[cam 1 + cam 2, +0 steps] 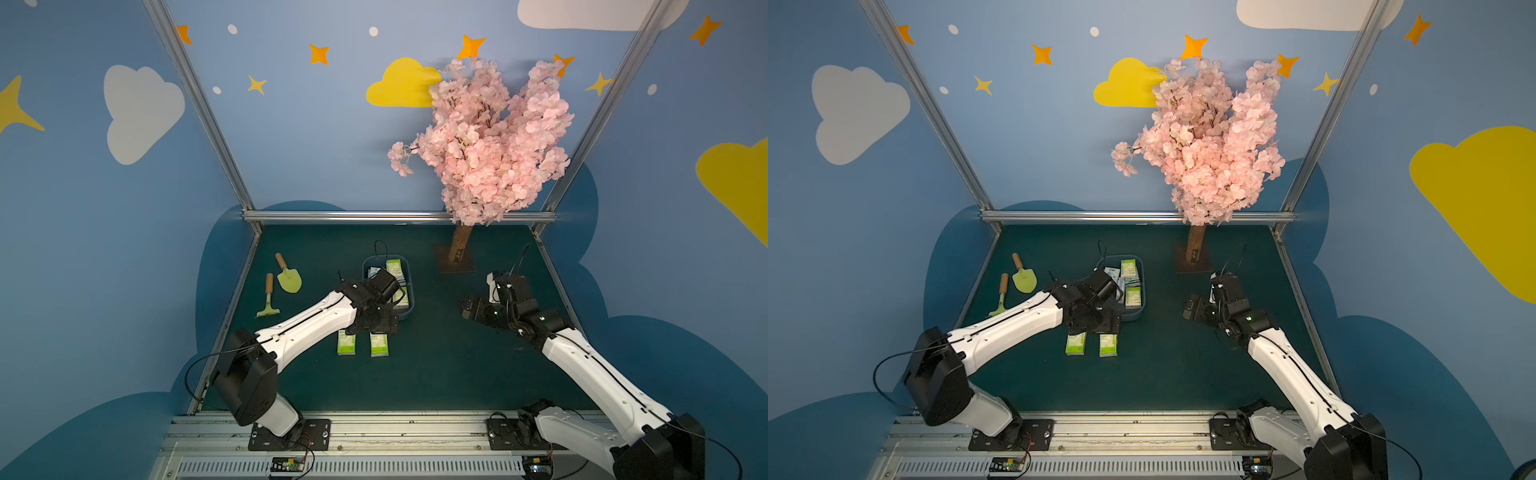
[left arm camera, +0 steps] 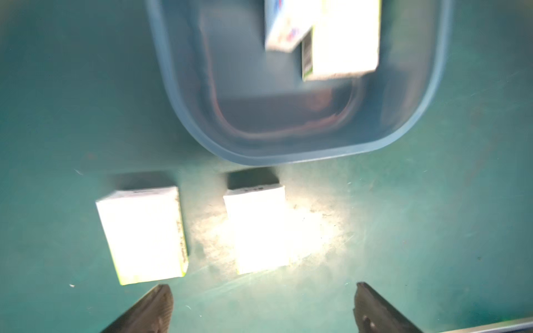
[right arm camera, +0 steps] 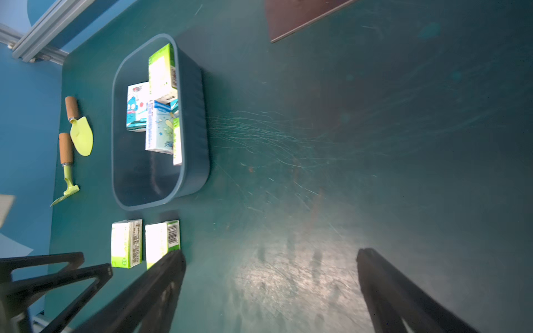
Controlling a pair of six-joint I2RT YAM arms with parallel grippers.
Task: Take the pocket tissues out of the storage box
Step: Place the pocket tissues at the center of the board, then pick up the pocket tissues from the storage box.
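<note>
Left gripper (image 2: 262, 288) and right gripper (image 3: 271, 253) gape empty, 2 packets (image 2: 141, 233) (image 2: 256, 227) beside storage box (image 2: 288, 157)

Two green packets (image 1: 346, 344) lie on the mat (image 1: 440, 365) near the storage box (image 1: 409, 270); the left arm (image 1: 307, 324) overhangs it.

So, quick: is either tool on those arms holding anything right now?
Left tool: open, holding nothing.
Right tool: open, holding nothing.

The dark-green counter (image 1: 436, 374) carries a slate-blue storage box (image 3: 191, 121). Two lime-green tissue packets (image 1: 346, 344) (image 1: 378, 345) lie just beside its near end. A trowel (image 1: 289, 279) and rake (image 1: 268, 301) lie at the left, and the tree's brown base (image 1: 467, 266) at the back, right of centre.
</note>
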